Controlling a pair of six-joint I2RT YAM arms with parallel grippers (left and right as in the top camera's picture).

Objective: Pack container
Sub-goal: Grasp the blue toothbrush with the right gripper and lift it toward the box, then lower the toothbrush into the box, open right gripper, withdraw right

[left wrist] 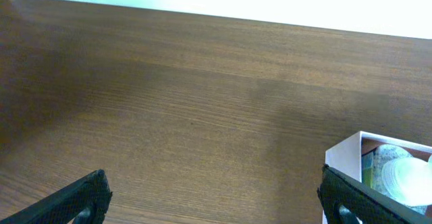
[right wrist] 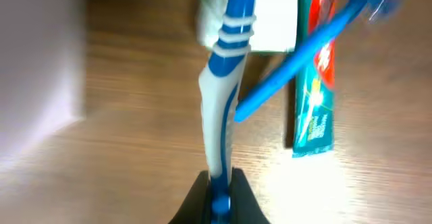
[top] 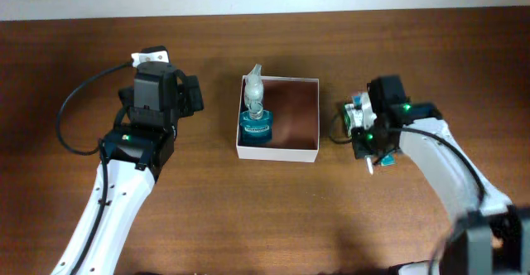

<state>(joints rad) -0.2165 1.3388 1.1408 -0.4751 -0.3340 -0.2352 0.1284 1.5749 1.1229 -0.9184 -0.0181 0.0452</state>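
my right claw (right wrist: 217,191) is pinched shut on the handle of a blue-and-white toothbrush (right wrist: 220,96). from my wrist the brush runs straight away from the fingers, over the table (top: 248,217). beside it on the wood lies a green-and-white carton (right wrist: 314,102), and a thin blue stick (right wrist: 297,55) lies slanted across the carton, its low end close to the brush. the brush is lifted off the wood.

from above, this claw sits just right of the container (top: 281,152), close to its right wall but outside it.

the container is in the middle of the table, between my two arms, open side up. a blue bottle (top: 256,124) with a pale top stands in its left part; the rest of the reddish floor is bare.

my left claw (left wrist: 212,177) is spread wide and holds nothing, with only wood between the fingers. it is well left of the container, and one white corner of the container shows by its right finger.
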